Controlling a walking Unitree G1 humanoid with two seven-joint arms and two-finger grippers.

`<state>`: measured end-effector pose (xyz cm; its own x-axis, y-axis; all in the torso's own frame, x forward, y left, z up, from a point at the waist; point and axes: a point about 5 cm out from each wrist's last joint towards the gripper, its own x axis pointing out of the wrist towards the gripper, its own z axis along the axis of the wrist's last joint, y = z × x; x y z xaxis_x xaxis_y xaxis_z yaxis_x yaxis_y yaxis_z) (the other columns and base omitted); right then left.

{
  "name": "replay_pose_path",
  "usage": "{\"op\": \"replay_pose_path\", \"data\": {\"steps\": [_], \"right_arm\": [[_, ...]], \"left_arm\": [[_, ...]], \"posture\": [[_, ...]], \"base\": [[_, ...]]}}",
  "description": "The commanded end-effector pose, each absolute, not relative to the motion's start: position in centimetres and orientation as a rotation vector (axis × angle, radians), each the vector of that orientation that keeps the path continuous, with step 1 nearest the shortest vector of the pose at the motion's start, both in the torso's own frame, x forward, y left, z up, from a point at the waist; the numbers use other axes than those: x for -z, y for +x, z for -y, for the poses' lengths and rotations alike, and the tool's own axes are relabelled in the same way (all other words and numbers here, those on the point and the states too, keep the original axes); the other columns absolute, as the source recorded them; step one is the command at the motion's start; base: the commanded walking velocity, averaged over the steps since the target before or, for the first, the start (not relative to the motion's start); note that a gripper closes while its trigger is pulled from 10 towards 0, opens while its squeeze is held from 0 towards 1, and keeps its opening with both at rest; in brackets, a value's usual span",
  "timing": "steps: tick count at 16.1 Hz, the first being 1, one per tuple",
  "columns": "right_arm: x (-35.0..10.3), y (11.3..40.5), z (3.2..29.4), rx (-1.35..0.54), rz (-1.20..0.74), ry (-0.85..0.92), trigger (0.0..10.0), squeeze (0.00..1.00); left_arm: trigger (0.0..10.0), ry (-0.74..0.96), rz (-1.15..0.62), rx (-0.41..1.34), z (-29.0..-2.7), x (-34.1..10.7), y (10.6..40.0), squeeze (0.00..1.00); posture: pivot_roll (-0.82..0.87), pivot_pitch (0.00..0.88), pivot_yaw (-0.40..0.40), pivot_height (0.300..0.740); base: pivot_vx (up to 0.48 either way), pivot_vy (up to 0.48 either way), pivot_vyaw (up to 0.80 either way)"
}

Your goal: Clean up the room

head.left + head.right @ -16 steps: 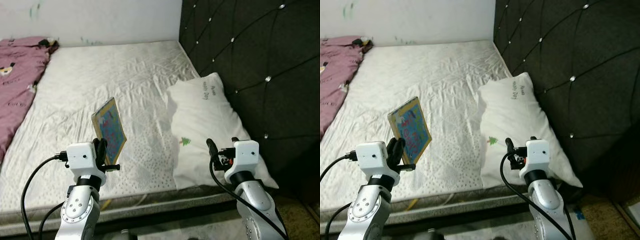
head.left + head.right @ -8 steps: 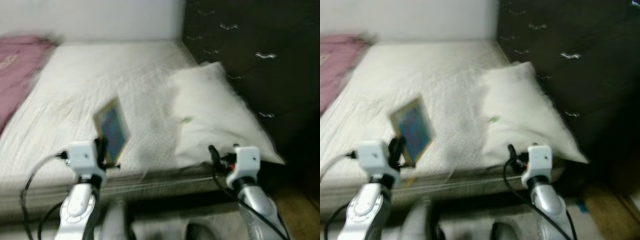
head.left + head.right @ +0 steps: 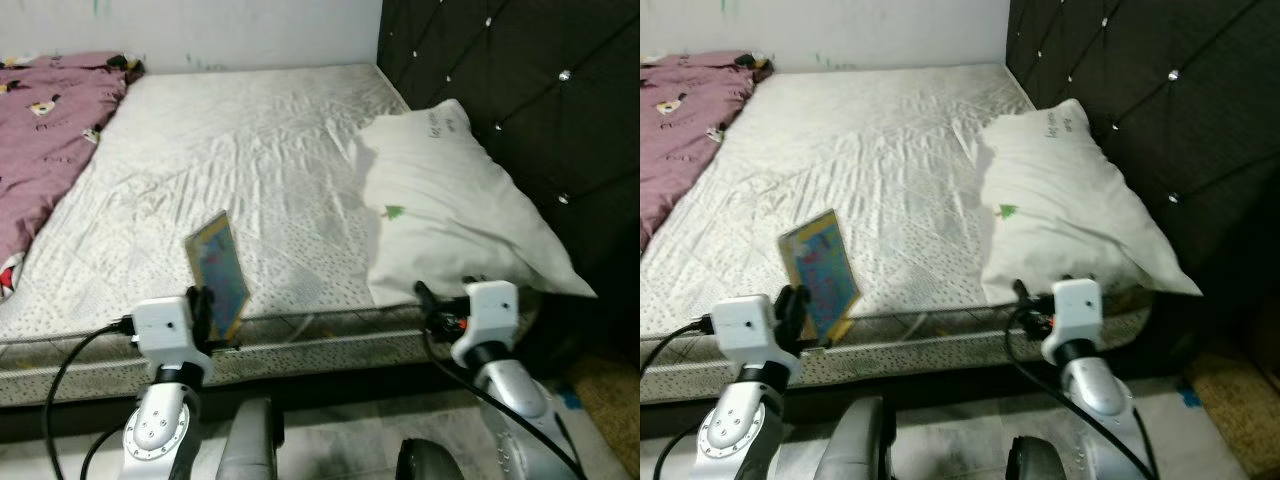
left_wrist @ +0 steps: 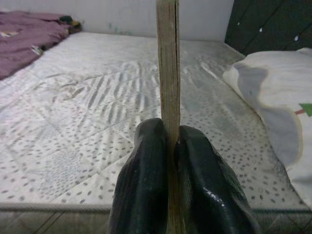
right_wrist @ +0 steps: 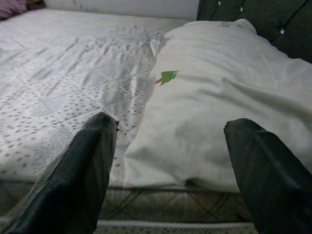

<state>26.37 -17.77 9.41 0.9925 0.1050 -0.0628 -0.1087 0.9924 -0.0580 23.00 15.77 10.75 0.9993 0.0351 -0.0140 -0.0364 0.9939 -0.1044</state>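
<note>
Cardboard-stiff and thin, the picture book [image 3: 219,274] stands on edge in the left gripper [image 4: 169,146], its colourful cover tilted up over the near edge of the bed [image 3: 250,150]. Left jaws are pressed tight on the book's lower edge, one black finger on each face; the left wrist view looks straight along the spine-thin edge. Judging by its flat, unbending stance, the book looks light and rigid, probably a board or hardback cover, smooth enough to slip if the pinch slackens. Grip sits low, near one corner, so the long free part could lever and swing as the robot walks; a hold nearer the middle of an edge would steady it better, but the present pinch seems adequate for a light thing. Right gripper [image 5: 170,141] hovers just off the near edge of the bed, in front of the white pillow [image 3: 450,200], jaws spread wide and holding nothing. Pillow lies at the headboard [image 3: 520,70] end of the bed, soft and bulky. Purple blanket [image 3: 45,130] lies bunched along the far side of the bed, opposite the headboard.
</note>
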Motion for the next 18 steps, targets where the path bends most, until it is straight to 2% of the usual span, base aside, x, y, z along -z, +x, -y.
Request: {"op": "replay_pose_path", "data": {"steps": [1,7,15,17,18], "right_arm": [[-9.6,26.6,17.3,-0.117,-0.048,-0.053,10.0,0.00],[-9.7,26.6,17.3,-0.112,-0.043,-0.054,10.0,0.00],[-9.6,26.7,17.4,-0.105,-0.045,-0.055,10.0,0.00],[-9.6,26.6,17.5,-0.103,-0.043,-0.054,10.0,0.00],[-9.6,26.6,17.5,-0.105,-0.045,-0.050,10.0,0.00]], "left_arm": [[10.0,-0.093,0.053,-0.045,-16.3,-12.0,23.2,0.00],[10.0,-0.097,0.050,-0.036,-16.2,-12.1,23.3,0.00],[10.0,-0.132,0.003,-0.042,-16.0,-11.5,23.5,0.00],[10.0,-0.208,-0.045,-0.001,-15.5,-10.9,23.7,0.00],[10.0,-0.248,-0.041,-0.005,-15.6,-10.8,24.6,0.00]], "posture": [[0.03,0.067,0.019,0.616],[0.03,0.074,0.019,0.616],[0.03,0.075,0.020,0.616],[0.03,0.078,0.017,0.616],[0.03,0.079,0.010,0.597]], "base": [[0.480,0.000,0.00],[0.480,0.000,0.00],[0.000,0.000,0.00],[0.000,0.000,0.00],[0.000,0.000,0.00]]}}
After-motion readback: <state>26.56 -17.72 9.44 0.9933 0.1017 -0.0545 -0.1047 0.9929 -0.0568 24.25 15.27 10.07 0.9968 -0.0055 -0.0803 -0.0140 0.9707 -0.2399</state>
